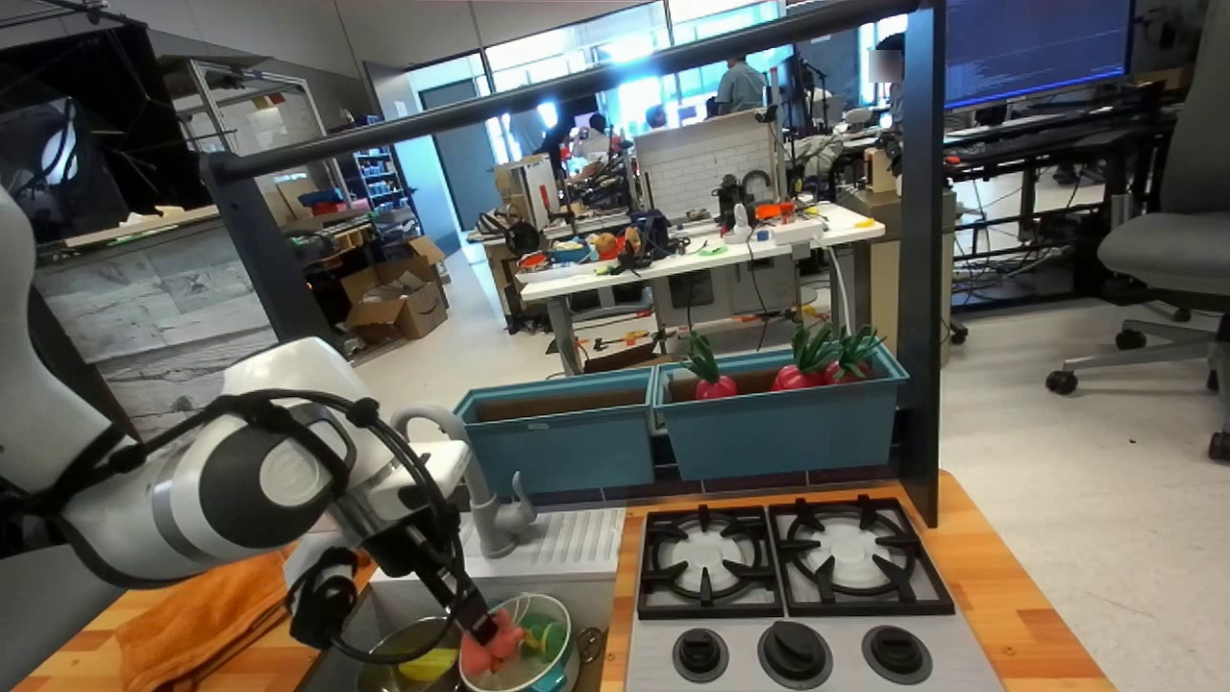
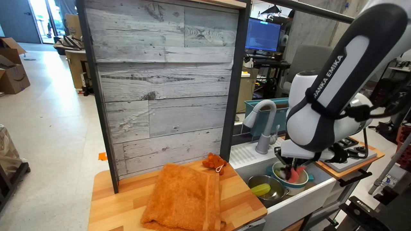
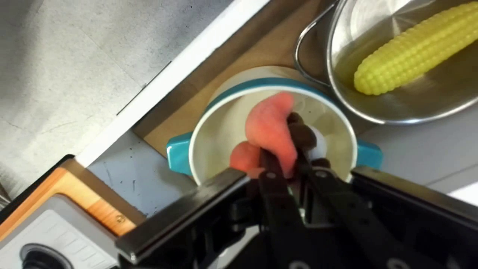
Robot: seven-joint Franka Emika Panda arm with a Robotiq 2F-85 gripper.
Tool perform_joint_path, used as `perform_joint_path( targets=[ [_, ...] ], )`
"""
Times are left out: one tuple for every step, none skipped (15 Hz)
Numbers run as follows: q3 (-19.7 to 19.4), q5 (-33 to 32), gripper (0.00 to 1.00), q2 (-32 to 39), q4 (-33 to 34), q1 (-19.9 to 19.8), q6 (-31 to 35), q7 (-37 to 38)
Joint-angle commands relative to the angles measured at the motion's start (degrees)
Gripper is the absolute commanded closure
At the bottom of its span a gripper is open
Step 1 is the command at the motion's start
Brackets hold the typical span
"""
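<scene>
The hand is clamped on a pink soft toy at the mouth of a white-and-teal pot. Just left, a steel pot holds yellow corn. Right of the sink is a stove; left lies an orange towel.

bright windows glare; wrist view soft

In an exterior view I see my gripper pinching a pink toy at the mouth of a white-and-teal pot, green piece inside. Metal pot beside it, yellow piece in it — both in the sink. Faucet behind; stove one side, orange cloth the other. Teal planters at back — three red radish-like toys in one.
</scene>
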Motion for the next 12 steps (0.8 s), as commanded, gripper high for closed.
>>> perform_joint_path(
  targets=[
    [-2.9, -0.5, 0.97, -12.1, -12.8, 1.8, 1.8, 0.8],
    [-4.5, 0.0, 0.97, -13.5, -14.1, 2.2, 3.2, 2.2],
    [-6.2, 0.7, 0.97, -15.0, -15.1, 2.0, 4.6, 3.8],
    [-7.8, 0.6, 0.97, -16.2, -15.9, 1.6, 5.7, 4.5],
    [-8.6, 0.8, 0.97, -17.2, -15.7, 0.1, 6.7, 4.8],
    [-10.7, 0.9, 0.97, -18.1, -16.6, 0.4, 8.0, 5.8],
    [-11.6, 1.4, 0.97, -18.1, -15.9, -0.7, 9.1, 6.4],
    [-13.3, 1.8, 0.97, -18.2, -16.2, -0.4, 10.9, 7.6],
    [-14.8, 2.4, 0.97, -16.8, -14.9, -0.4, 11.9, 9.0],
    [-16.4, 3.2, 0.97, -15.6, -14.0, -0.2, 12.5, 10.5],
    [-17.5, 4.2, 0.97, -14.6, -13.2, -0.3, 13.2, 12.0],
    [-18.6, 5.2, 0.97, -13.7, -12.7, -0.2, 14.0, 13.5]
  ],
)
